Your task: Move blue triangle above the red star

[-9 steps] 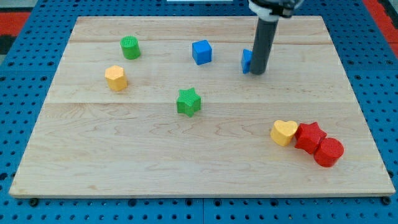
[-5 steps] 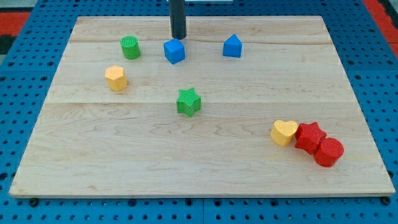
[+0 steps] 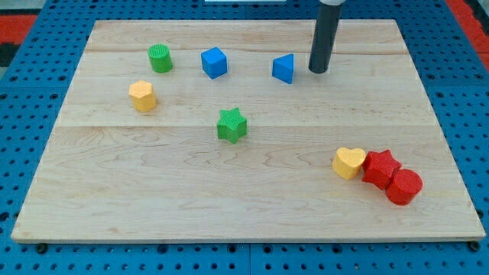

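Note:
The blue triangle (image 3: 283, 68) lies in the upper middle of the wooden board. The red star (image 3: 380, 167) lies at the lower right, wedged between a yellow heart (image 3: 348, 162) on its left and a red cylinder (image 3: 403, 186) on its lower right. My tip (image 3: 318, 71) rests on the board just to the right of the blue triangle, a small gap apart from it. The triangle is far up and left of the red star.
A blue cube (image 3: 215, 62) lies left of the triangle. A green cylinder (image 3: 160, 58) and a yellow hexagon block (image 3: 142, 95) sit at the upper left. A green star (image 3: 231, 124) lies mid-board. The board (image 3: 114, 198) rests on a blue pegboard.
My tip swung left behind the blue cube, then back right of the blue triangle. The cube shifted left. The triangle moved left and up, then slightly down and turned.

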`<move>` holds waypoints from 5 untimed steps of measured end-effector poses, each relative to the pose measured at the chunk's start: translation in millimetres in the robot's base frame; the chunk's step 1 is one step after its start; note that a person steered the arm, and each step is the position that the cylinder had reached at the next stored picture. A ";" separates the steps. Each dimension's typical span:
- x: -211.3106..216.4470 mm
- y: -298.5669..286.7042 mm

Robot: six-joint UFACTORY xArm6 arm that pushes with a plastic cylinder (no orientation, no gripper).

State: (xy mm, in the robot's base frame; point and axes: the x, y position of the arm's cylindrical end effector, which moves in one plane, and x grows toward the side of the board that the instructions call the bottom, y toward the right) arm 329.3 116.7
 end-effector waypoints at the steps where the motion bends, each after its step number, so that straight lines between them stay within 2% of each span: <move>1: -57.3 4.9; 2: -57.1 -58.3; 3: -25.7 -81.0; 4: -4.3 -29.5; 5: -4.2 -17.7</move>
State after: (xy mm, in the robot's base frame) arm 325.1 98.9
